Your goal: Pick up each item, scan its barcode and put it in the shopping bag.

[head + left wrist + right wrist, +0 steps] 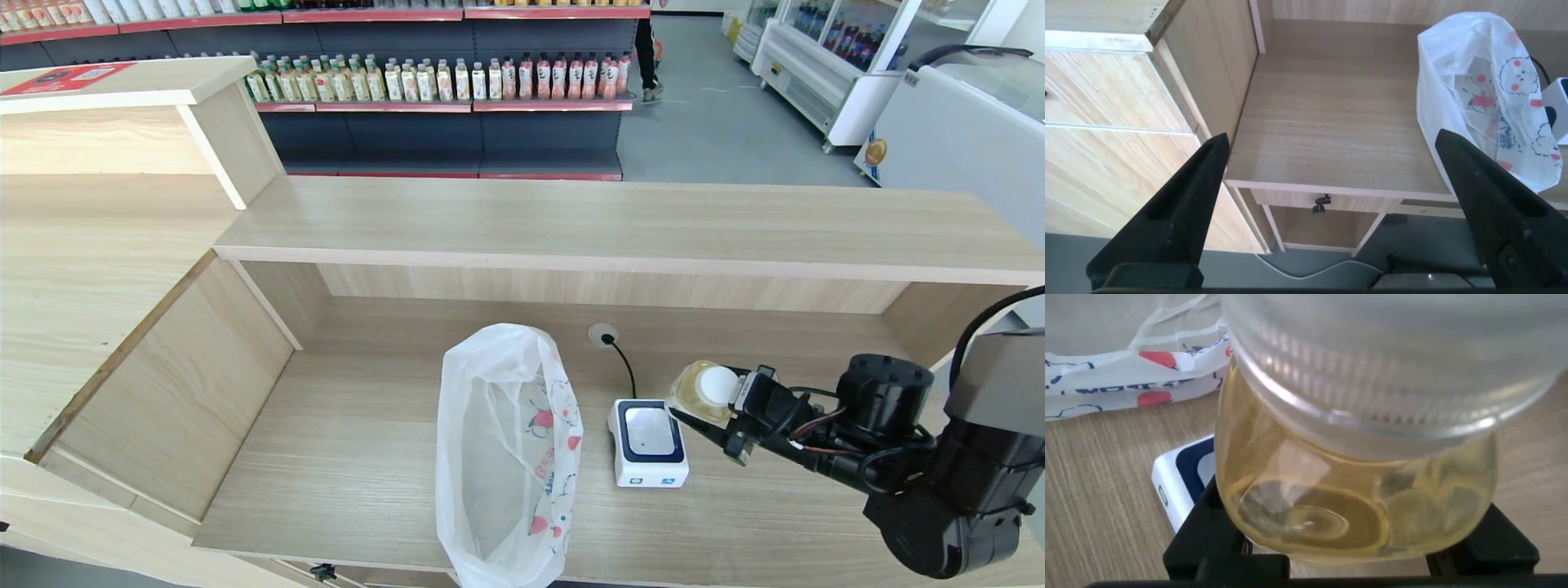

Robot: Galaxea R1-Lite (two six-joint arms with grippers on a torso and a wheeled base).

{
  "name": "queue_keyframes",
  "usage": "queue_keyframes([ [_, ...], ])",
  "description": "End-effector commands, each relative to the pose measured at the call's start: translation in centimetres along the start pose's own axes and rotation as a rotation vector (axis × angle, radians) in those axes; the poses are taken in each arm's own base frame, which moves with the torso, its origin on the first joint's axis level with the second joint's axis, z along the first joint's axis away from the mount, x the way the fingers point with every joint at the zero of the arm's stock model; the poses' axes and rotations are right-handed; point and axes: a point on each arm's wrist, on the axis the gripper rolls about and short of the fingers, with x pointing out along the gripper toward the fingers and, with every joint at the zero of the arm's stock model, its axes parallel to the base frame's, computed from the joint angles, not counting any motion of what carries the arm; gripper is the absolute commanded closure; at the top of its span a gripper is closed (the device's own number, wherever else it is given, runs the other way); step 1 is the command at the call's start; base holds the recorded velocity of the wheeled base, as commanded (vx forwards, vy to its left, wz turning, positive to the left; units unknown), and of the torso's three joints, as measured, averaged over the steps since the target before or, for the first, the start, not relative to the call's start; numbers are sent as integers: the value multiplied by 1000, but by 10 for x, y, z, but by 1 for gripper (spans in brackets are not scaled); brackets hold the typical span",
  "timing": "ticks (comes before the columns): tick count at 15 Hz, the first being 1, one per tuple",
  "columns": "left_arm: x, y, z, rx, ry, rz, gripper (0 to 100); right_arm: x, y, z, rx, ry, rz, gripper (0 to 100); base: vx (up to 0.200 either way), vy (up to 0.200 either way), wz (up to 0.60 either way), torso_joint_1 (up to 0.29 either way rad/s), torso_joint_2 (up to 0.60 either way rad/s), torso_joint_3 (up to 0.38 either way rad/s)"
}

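Top of the desk (343, 457): pale wood-grain board, matt, smooth, fine straight grain. 
Film of the shopping bag (498, 457): thin whitish plastic, translucent, crinkled, faint sheen. 
Casing of the scanner (649, 445): white moulded plastic, smooth, with a pale glossy window in a dark frame on top. 
Wall of the jar (1355, 498): clear and glossy; glass or plastic, can't tell. Its lid (718, 384) is ribbed round the edge. 
On the left hand (1327, 204), fingers (1184, 212) are black, matt, smooth.
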Motion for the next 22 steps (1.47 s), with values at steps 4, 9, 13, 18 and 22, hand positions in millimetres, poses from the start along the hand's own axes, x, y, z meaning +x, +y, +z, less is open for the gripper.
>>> queue_keyframes([
  [4, 0, 0, 0, 1, 0, 0, 0, 17, 10, -6, -3, -38, 55, 100, 0, 0, 0, 0, 0, 0],
  [9, 0, 0, 0, 1, 0, 2, 0, 27, 9, -11, -51, -51, 53, 100, 0, 0, 0, 0, 0, 0],
  [13, 0, 0, 0, 1, 0, 2, 0, 28, 12, -13, -46, -58, 70, 100, 0, 0, 0, 0, 0, 0],
  [18, 0, 0, 0, 1, 0, 2, 0, 30, 11, -16, -64, -61, 67, 100, 0, 0, 0, 0, 0, 0],
  [22, 0, 0, 0, 1, 0, 2, 0, 34, 11, -19, -66, -62, 68, 100, 0, 0, 0, 0, 0, 0],
])
